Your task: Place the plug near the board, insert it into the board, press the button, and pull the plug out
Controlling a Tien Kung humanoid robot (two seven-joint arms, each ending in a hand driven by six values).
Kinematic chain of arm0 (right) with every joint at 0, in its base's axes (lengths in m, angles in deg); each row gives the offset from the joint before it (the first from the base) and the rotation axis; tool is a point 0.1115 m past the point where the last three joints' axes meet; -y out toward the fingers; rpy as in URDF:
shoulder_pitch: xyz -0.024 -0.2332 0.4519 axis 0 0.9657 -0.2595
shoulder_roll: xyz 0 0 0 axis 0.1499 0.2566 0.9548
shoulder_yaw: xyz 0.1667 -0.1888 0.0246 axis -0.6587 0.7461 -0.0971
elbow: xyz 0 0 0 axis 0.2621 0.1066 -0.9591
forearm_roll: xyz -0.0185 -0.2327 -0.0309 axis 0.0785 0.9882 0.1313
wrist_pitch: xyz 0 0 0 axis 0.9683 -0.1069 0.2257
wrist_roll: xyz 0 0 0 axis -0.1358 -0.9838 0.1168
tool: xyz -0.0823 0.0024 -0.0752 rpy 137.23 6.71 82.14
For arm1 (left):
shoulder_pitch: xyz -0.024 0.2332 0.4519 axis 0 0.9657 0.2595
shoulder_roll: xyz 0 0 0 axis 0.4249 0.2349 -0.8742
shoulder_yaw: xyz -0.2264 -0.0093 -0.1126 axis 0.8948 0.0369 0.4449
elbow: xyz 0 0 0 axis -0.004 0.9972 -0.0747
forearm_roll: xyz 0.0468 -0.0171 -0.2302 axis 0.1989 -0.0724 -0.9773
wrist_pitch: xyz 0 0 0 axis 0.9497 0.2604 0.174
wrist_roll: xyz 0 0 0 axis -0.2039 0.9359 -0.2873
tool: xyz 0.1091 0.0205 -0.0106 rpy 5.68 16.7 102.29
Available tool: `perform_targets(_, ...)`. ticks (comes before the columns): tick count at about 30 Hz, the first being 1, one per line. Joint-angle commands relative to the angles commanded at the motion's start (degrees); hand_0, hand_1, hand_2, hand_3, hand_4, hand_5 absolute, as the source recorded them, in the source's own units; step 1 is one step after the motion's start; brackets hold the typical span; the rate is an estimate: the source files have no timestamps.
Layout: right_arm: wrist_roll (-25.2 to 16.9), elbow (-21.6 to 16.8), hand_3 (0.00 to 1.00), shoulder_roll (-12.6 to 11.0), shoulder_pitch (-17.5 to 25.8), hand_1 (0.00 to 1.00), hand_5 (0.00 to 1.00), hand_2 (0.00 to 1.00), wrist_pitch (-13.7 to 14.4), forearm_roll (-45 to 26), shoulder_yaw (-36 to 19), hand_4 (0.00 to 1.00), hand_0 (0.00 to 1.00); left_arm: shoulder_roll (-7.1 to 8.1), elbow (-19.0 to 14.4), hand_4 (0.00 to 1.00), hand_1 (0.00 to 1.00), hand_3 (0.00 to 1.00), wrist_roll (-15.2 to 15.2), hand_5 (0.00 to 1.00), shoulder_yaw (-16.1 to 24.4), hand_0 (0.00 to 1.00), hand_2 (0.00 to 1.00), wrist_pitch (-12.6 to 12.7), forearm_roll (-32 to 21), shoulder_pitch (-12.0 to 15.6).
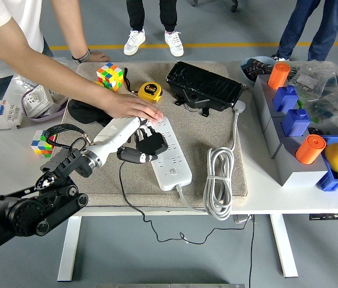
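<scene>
The left robot hand (143, 146) hovers over the left edge of the white power strip (170, 153), its dark fingers curled around the black plug (131, 156), whose thin cable (122, 191) trails off the surface's (12, 180) front edge. To seat it well, I'd say the prongs need squaring over one socket before pressing straight down, not at a slant. Just beyond, a person's hand (134, 108) presses flat on the strip's far end, steadying it. Farther back sit a yellow tape measure (149, 91) and a Rubik's cube (110, 76).
</scene>
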Motion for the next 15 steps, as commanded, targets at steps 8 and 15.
perform_targets(8, 0.0, 0.0, 0.545, 0.2, 0.0, 0.598, 0.234, 0.544, 0.0, 0.1, -0.1, 0.763, 0.600, 0.48, 0.6, 0.740, 0.356, 0.535, -0.3, 0.002, 0.2, 0.245, 0.362, -1.0, 0.3, 0.3)
perform_targets(15, -0.1, -0.1, 0.545, 0.1, 0.0, 0.598, 0.232, 0.544, 0.0, 0.3, -0.4, 0.763, 0.598, 0.90, 0.8, 0.744, 0.360, 0.535, -0.6, 0.004, 0.4, 0.249, 0.367, -1.2, 0.6, 0.3)
